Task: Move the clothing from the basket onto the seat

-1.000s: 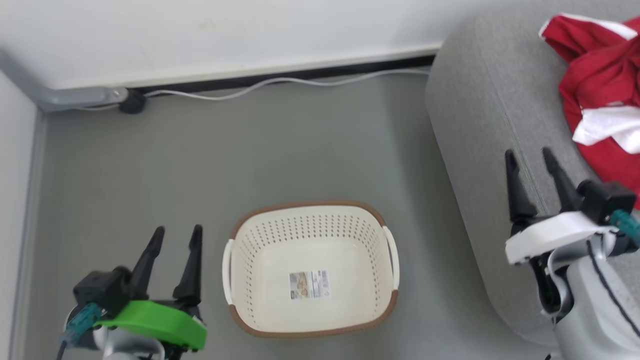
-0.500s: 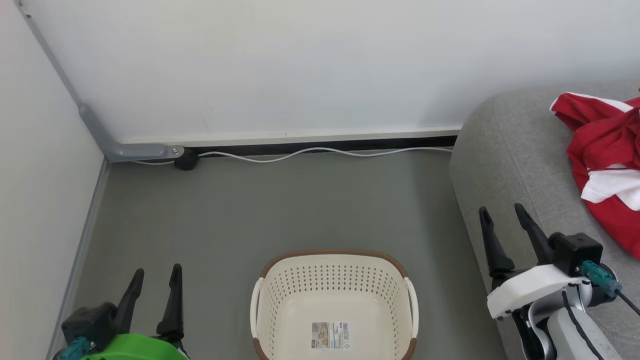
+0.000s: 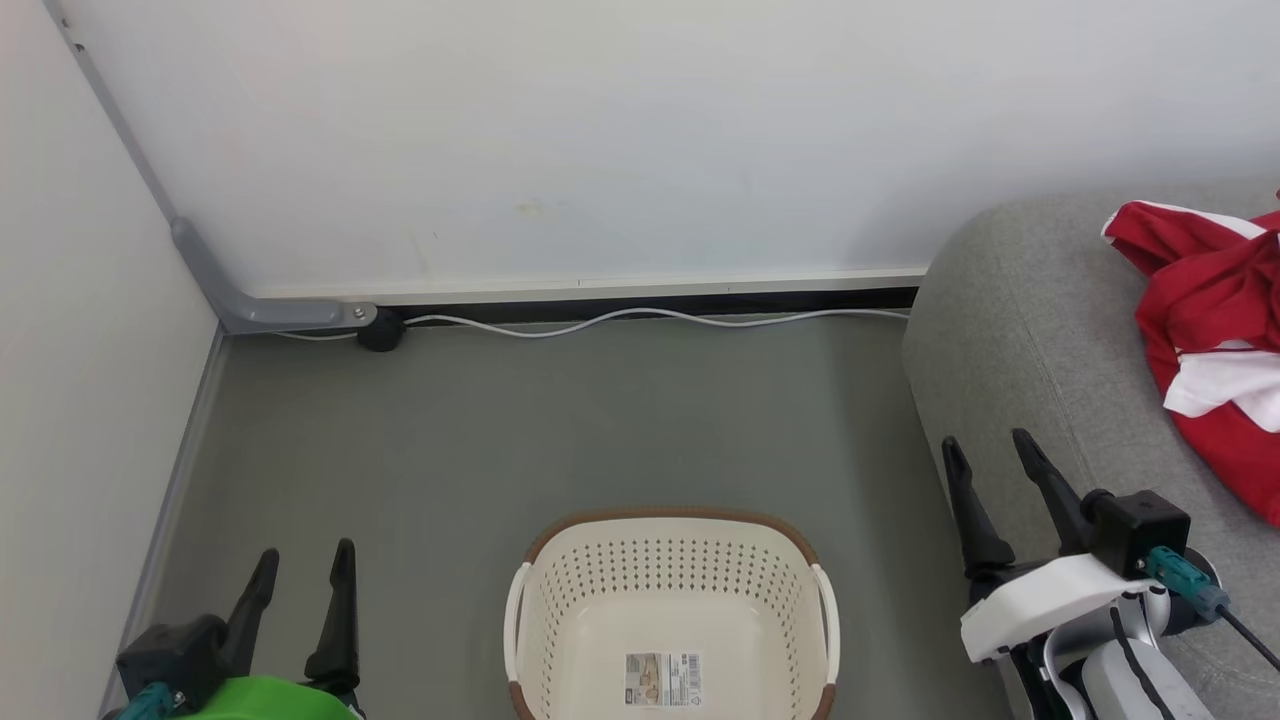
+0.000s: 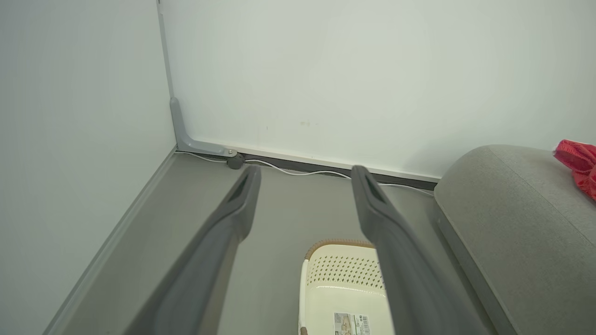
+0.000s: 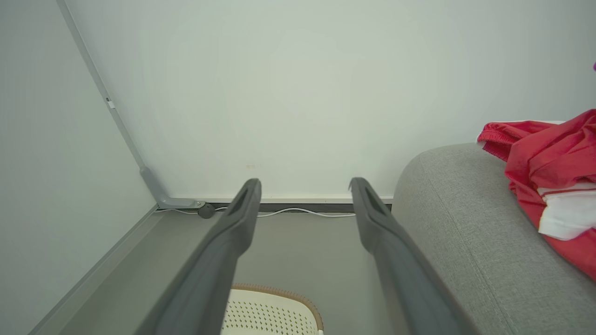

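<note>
The clothing [image 3: 1215,330] is lying heaped on the seat [image 3: 1020,330], ahead and to the right of the right gripper [image 3: 984,441] — the nearer one — while the basket [image 3: 665,575] is sitting empty on the floor [image 3: 560,420] to its left. That gripper and the left gripper [image 3: 306,552] are hanging with fingers spread, gripping nothing; the task is looking finished.

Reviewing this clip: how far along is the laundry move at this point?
Done: the clothing lies on the seat, and the basket is empty, its bottom sticker bare. In hand: nothing; the left gripper and right gripper are open. Left: nothing visible; the job looks finished.
</note>
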`<state>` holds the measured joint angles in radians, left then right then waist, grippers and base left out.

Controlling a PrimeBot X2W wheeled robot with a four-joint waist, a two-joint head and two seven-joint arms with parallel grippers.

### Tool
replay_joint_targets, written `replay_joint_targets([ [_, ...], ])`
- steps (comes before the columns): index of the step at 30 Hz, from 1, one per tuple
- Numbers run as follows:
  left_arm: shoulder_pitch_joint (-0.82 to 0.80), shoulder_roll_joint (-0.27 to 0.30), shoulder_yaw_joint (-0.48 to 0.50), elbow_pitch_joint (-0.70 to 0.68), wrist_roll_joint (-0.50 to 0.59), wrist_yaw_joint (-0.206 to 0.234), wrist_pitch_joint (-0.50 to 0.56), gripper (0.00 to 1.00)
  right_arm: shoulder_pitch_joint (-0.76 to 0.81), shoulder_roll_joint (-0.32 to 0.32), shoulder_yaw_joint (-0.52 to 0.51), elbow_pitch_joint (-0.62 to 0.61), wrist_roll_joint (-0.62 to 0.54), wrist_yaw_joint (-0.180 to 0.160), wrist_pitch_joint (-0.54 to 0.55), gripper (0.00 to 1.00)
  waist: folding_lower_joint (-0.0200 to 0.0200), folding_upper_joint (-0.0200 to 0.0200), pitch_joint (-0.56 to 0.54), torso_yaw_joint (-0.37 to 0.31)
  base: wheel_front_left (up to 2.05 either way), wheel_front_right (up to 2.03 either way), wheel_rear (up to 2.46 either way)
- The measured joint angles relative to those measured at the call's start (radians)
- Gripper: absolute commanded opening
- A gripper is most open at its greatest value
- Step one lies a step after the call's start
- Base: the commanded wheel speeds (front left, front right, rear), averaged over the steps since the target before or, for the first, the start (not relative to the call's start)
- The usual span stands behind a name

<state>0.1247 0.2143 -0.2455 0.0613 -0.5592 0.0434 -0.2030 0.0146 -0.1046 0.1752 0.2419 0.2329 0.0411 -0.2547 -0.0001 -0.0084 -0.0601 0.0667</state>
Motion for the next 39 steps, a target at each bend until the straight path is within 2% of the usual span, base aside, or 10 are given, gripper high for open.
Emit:
replay_joint_targets([
  [3, 0.001, 0.008, 0.0, -0.001, 0.001, 0.007, 0.006, 1.0, 0.001, 0.002, 0.0, -0.011, -0.004, 0.0, 0.0, 1.0, 0.0, 0.0, 0.005, -0.002, 0.0, 0.0, 0.0],
  [4, 0.001, 0.011, -0.005, -0.002, 0.001, 0.007, 0.013, 0.0, 0.002, 0.002, -0.001, -0.016, -0.004, -0.001, 0.0, 0.0, 0.0, 0.0, 0.008, -0.002, 0.0, 0.0, 0.0],
  [9, 0.01, -0.02, -0.024, 0.045, 0.001, 0.007, 0.017, 0.0, 0.037, 0.017, 0.003, 0.03, -0.003, 0.001, 0.0, 0.0, 0.0, 0.0, 0.01, -0.002, 0.0, 0.0, 0.0],
  [15, 0.016, -0.026, -0.015, 0.05, -0.045, 0.001, 0.026, 0.0, 0.042, 0.02, -0.012, 0.039, 0.035, 0.002, 0.014, 0.0, 0.0, 0.0001, 0.013, -0.005, 0.0, 0.0, 0.0],
  [39, 0.002, -0.063, 0.063, 0.075, -0.31, -0.035, 0.09, 0.0, 0.009, 0.034, -0.102, 0.056, 0.397, 0.02, 0.124, 0.0, 0.0, 0.0001, 0.026, -0.022, 0.0, 0.0, 0.0],
])
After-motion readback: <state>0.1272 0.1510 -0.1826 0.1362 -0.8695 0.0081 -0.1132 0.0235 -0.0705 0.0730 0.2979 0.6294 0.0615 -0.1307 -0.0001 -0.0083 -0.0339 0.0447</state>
